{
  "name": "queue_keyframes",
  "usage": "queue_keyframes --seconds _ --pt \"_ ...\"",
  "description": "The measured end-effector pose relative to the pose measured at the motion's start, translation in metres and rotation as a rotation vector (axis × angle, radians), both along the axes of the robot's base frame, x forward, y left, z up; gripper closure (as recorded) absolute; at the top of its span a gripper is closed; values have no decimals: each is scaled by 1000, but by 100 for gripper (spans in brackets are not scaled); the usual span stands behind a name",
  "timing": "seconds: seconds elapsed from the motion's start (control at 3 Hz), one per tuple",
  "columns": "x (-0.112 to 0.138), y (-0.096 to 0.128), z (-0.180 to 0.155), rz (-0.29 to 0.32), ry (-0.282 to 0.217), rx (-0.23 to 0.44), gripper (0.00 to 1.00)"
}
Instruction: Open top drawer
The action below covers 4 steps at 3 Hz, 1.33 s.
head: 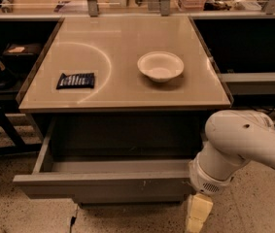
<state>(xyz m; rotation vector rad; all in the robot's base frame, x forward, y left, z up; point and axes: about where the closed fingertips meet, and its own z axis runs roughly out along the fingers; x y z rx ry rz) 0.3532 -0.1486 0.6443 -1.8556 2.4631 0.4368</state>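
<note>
Top drawer (103,184), standing well open
Hand (198,212) low at its right end, grip cannot be told; best eased straight back, not sideways

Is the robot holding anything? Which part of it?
Can't tell. The gripper hangs by the front right corner of the open top drawer.

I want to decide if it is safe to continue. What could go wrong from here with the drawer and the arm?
1. The drawer stands far out. Pulling more might hit its stop, and the jolt could shake the bowl on the tabletop.
2. The gripper hangs low by the drawer's right front corner. A careless move might knock the drawer back in.
</note>
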Motion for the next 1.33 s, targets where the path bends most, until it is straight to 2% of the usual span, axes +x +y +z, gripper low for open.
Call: queue_keyframes --seconds 0.33,0.67,1.33 --pt "-16 -9 8 11 22 -13 0" --pt "-47 -28 21 -13 58 -21 0" --pt "-88 -57 38 -70 106 -23 0"
